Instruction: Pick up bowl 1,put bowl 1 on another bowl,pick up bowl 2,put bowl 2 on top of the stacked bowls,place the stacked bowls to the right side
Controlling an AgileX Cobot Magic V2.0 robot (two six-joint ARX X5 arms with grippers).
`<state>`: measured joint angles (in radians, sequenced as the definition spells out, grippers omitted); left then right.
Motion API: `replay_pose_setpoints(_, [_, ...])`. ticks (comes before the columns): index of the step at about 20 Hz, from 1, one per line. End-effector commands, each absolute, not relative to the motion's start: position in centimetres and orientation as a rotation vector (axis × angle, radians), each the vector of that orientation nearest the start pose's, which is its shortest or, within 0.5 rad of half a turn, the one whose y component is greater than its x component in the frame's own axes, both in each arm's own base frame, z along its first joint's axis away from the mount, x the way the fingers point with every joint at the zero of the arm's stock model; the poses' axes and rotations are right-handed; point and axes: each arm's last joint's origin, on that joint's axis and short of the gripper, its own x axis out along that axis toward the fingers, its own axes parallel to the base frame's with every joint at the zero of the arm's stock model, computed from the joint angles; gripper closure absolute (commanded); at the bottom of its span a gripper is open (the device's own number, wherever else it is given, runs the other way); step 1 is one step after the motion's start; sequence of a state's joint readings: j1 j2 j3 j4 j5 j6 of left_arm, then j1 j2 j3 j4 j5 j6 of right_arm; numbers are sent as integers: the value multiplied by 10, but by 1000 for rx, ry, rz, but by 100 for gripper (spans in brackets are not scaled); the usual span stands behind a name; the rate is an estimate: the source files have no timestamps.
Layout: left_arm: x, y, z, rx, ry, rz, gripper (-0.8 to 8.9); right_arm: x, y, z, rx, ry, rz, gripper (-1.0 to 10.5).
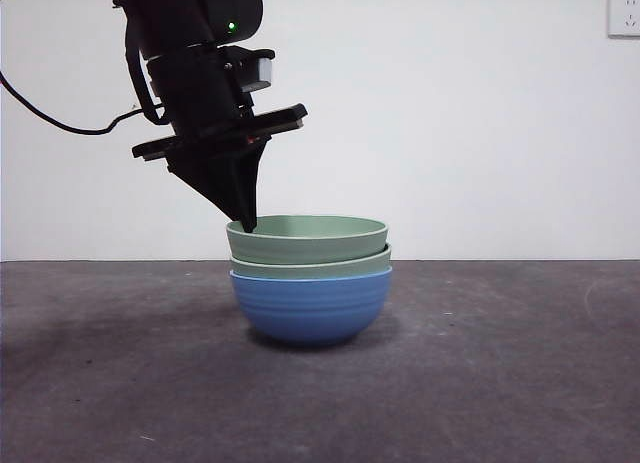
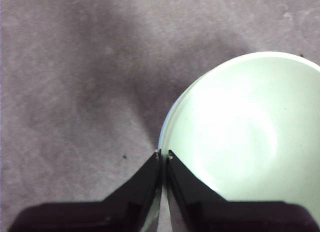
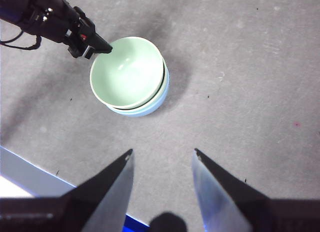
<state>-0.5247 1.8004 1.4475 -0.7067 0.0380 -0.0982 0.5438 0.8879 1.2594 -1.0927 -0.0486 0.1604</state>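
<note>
Left claw [image 1: 247, 223] pinches the top green bowl's [image 1: 307, 239] left rim, the stacked bowls [image 1: 310, 279] mid-table, right claw [image 3: 162, 156] partly open nearby, so I'd lift level and slide right slowly, keeping the blue bowl [image 1: 311, 306] seated.

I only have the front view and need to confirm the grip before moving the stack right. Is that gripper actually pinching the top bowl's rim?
Observer: Yes. In the left wrist view the left gripper has its jaws closed on the rim of the top green bowl.
Operator: Where is the other arm?
Observer: The right gripper hangs open, apart from the stacked bowls.
Operator: Is the stack centred?
Observer: Not quite; from above the green bowls sit slightly off the blue bowl.
</note>
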Motion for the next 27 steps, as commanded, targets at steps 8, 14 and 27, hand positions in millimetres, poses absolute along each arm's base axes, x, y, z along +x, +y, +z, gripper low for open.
replay_pose_setpoints(8, [317,-191,259,148,1068,-505,401,116,72,387,-26,760,502,701])
replay_pose_setpoints(14, [273,-162,333,134,901,-536,401,156,97,373,-23,827,490,493])
replay_pose_setpoints(27, [154,-92,424,104,629,-576,402,290,181,239,85,1153,480,502])
